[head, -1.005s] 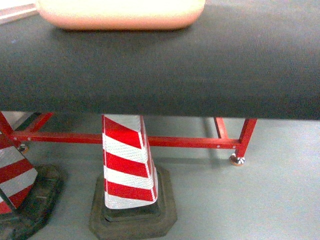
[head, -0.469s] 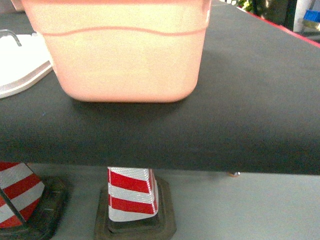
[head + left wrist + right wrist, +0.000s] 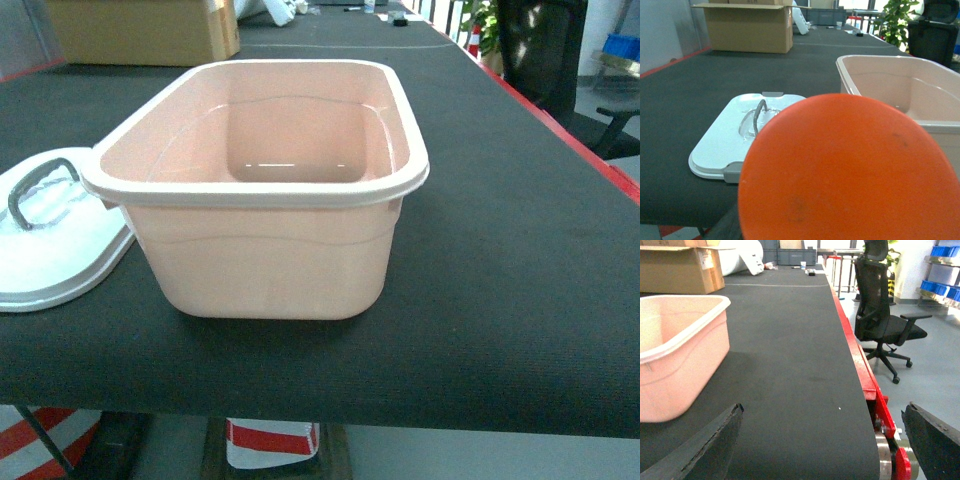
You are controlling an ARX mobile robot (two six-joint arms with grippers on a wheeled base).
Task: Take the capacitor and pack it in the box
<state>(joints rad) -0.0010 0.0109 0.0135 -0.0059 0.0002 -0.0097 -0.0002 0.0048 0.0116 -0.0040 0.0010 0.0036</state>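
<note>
The capacitor point(image 3: 850, 170) fills the lower left wrist view as a bright orange round face, end-on and very close to the camera. My left gripper point(image 3: 845, 231) is shut on it; only a strip of one dark finger point(image 3: 725, 227) shows at its lower left. The box point(image 3: 262, 190), a pale pink tub with a white rim, stands open with nothing visible inside it in the middle of the black table; its rim point(image 3: 875, 62) lies just right of the capacitor. My right gripper point(image 3: 817, 442) is open over bare table to the right of the box point(image 3: 675, 350). Neither gripper appears in the head view.
The white lid point(image 3: 50, 235) with a grey handle lies flat to the left of the box. A brown cardboard box point(image 3: 150, 30) stands at the far end. The table's red right edge point(image 3: 860, 365) runs near my right gripper, with a black office chair point(image 3: 880, 315) beyond it.
The head view has swung up from the table's underside and the striped cones to the tabletop, so the box now shows from above with its open inside.
</note>
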